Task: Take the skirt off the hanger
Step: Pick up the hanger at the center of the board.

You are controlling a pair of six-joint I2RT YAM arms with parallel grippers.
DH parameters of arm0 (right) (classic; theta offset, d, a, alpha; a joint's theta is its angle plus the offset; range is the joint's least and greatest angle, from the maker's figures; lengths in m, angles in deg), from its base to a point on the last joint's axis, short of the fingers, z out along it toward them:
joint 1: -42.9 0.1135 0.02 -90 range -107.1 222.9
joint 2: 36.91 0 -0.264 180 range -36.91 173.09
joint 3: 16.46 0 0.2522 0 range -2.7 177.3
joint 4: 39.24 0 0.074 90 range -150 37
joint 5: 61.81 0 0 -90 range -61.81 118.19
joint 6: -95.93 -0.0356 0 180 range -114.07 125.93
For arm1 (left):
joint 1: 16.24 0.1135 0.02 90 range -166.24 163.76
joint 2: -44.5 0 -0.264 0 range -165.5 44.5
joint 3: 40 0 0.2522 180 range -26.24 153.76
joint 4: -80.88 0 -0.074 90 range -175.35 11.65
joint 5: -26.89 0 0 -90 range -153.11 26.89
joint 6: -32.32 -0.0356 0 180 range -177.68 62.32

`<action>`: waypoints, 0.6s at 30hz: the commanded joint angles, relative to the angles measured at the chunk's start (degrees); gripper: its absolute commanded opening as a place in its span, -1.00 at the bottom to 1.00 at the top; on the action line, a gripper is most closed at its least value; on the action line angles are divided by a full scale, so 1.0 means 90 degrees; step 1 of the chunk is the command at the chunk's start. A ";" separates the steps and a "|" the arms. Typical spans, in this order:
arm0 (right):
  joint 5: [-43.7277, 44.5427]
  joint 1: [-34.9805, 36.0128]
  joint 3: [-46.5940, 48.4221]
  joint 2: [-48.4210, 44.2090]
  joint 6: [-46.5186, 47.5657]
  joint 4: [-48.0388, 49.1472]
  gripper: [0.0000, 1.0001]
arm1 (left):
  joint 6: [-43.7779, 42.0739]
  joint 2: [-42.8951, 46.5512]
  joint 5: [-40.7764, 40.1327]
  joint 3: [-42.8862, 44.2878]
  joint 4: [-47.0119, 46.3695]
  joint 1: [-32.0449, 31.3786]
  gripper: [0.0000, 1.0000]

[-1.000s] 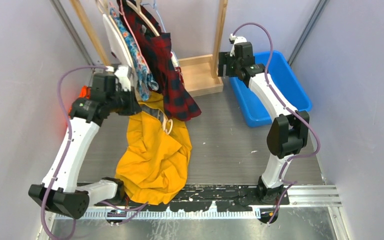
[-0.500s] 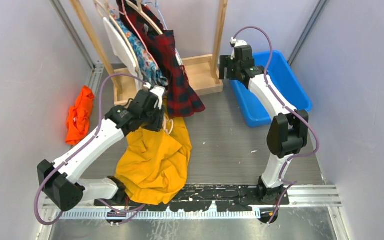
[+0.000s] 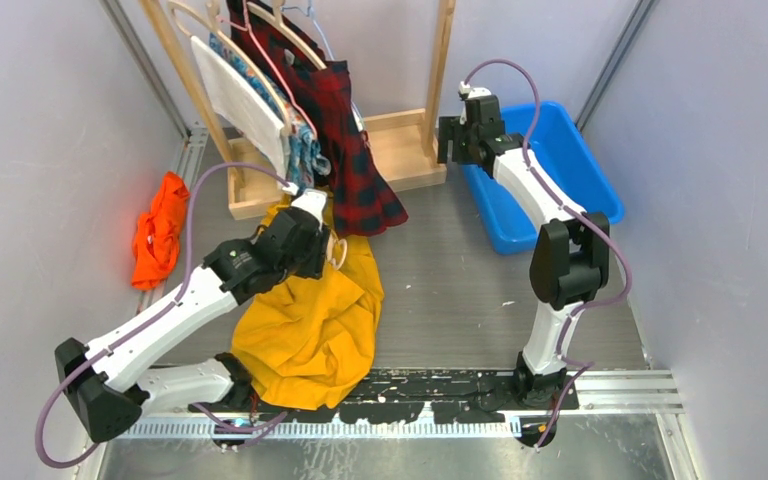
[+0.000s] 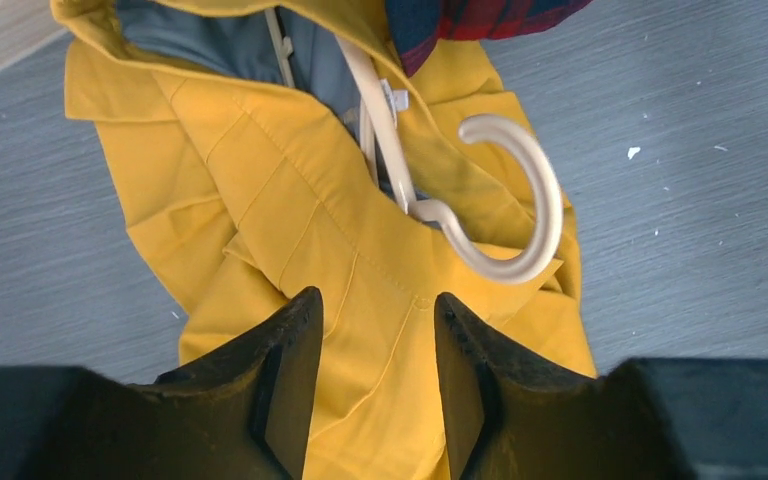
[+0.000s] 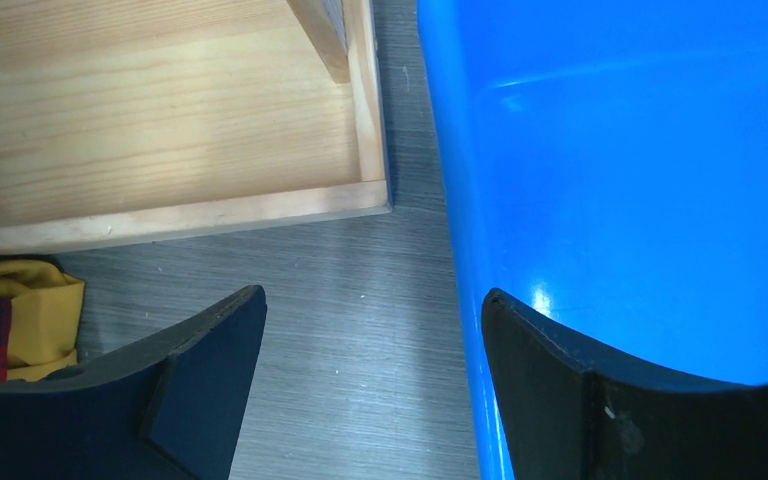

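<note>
Swinging down from the rack over the last second, the left end effector now hangs low above the yellow skirt, which lies crumpled on the worktop directly beneath and behind it. In the wrist view the left end effector has its fingers spread apart, nothing between them, with a fold of skirt just under the tips. The cream hanger hook sits just ahead and to the right of the tips, lying on the fabric. That reads as the approach done and the grasp not yet made; the skirt looks to be on the hanger still. The right end effector has barely moved. It sits far off with its fingers wide and empty, with the blue bin wall to its right and the wooden rack base ahead-left. The hanger's far end runs under the skirt's grey lining and the plaid garment ahead of the left tips, so any clips, or how it holds the waistband, cannot be made out. In the top view the left arm covers the skirt's upper edge. An orange cloth lies well to the left.
</note>
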 commanded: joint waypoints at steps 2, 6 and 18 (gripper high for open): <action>0.0274 -0.0017 0.0036 0.0068 0.0082 0.0249 0.68 | -0.0326 -0.0259 -0.0740 0.0065 -0.0866 -0.0410 -0.08; 0.0327 -0.0017 -0.0082 0.0026 0.0097 0.0250 0.67 | -0.0458 -0.0371 -0.1078 0.0069 -0.1228 -0.0537 -0.08; 0.0320 -0.0016 -0.0211 -0.0009 0.0062 0.0302 0.68 | 0.0003 0.0250 -0.1178 0.0112 -0.0770 -0.1104 -0.04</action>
